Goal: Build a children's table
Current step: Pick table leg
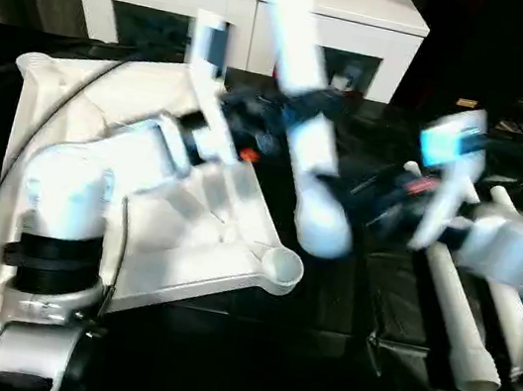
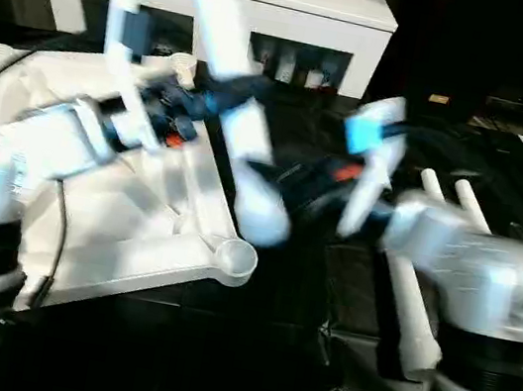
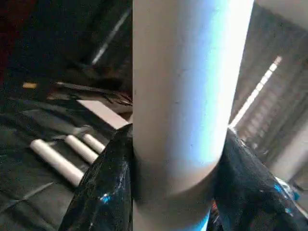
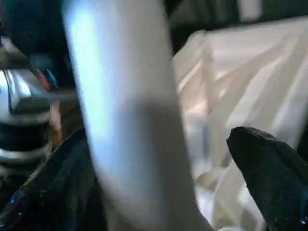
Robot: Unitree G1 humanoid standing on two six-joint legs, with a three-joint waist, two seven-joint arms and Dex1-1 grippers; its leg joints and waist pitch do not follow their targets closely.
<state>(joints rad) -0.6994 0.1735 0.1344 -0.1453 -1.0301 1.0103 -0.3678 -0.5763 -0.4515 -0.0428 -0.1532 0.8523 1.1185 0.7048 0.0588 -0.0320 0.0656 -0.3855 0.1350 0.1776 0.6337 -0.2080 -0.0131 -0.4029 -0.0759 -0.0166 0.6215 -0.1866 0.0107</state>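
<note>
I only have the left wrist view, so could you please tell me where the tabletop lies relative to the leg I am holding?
Observer: The tabletop lies ribbed side up, to the robot's left of the leg, which the left gripper holds tilted.
Operator: Thank you. Is any socket close to the leg's lower end?
Observer: Yes, the near corner socket is empty. It sits just left of the lower end, not under it.
Operator: And where is the right gripper?
Observer: The right gripper is open around the same leg, with one finger clear of it.
</note>
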